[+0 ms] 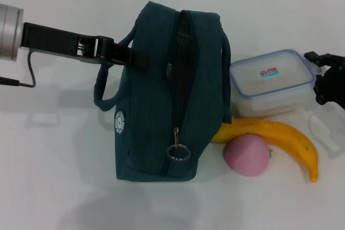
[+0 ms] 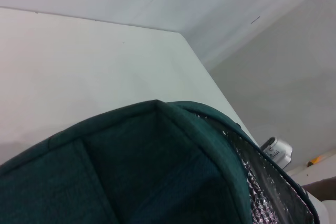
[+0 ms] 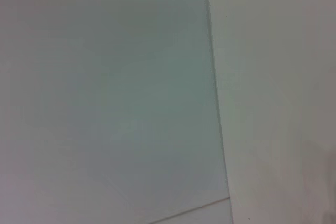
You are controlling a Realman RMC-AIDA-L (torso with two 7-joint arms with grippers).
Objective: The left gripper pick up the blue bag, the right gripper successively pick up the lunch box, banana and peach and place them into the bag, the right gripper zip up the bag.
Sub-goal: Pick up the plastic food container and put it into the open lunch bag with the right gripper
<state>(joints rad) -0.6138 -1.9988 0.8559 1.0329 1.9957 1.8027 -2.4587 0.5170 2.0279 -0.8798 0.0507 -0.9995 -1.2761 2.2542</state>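
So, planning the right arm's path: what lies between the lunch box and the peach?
In the head view, the banana lies between the lunch box and the peach.

The left arm (image 1: 12, 23) ended in a smooth silver metal cylinder at the wrist. From it ran a long, flat black body with stepped cut-outs and small recesses along its upper edge, narrowing into the matte black left gripper (image 1: 123, 56). A thin dark cable (image 1: 29, 74) looped down from beneath that black body and trailed off toward the side. The right gripper (image 1: 328, 79) was matte black too, blocky and angular, with a short prong at its upper edge and chunky finger sections below.
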